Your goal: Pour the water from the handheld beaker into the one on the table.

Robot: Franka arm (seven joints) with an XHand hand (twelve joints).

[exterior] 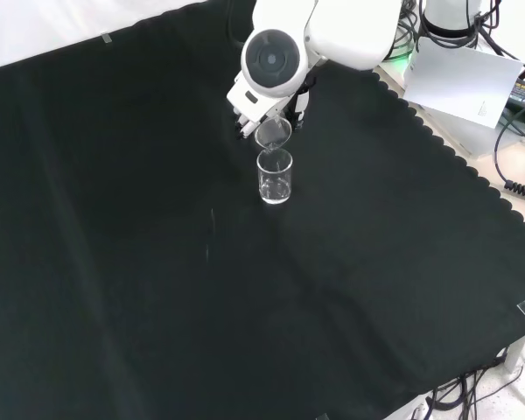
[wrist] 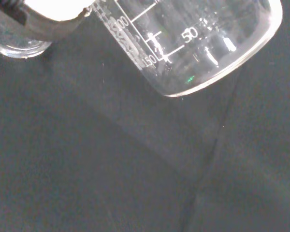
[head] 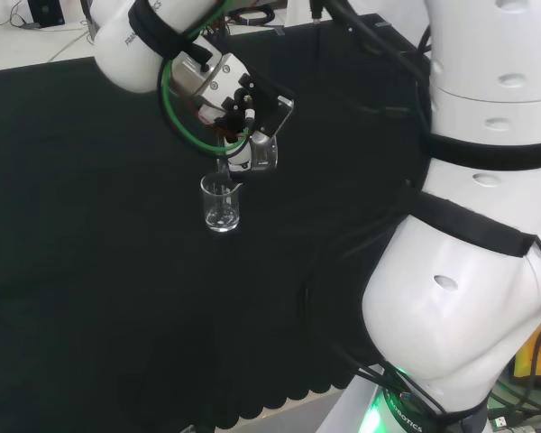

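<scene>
Hand: your hand (head: 230,113) was wrapped around the held beaker (head: 261,155), fingers curled onto its side, hanging over the black cloth (head: 90,225) under the white arm (head: 131,41).
Held beaker: tipped well over, its mouth (exterior: 272,133) facing down and toward the table beaker; in the wrist view its marked wall (wrist: 193,43) lay slanted, and I could not tell how much water was left inside.
Table beaker: upright on the cloth (exterior: 157,289), just below and beside the tipped mouth, at about the middle of the bench in the front view (exterior: 275,177); its rim (head: 220,184) sat right under the lip in the head view.
Water: a thin line seemed to run from lip to rim in the head view, but clear glass made that hard to confirm.
Step in hand, as I judged it: you were mid-pour.
How to do it well: you needed to keep the lip over the centre of the open rim, add tilt slowly, and avoid knocking the lower glass.
Risk: a sideways drift would likely have spilled onto the cloth.
</scene>
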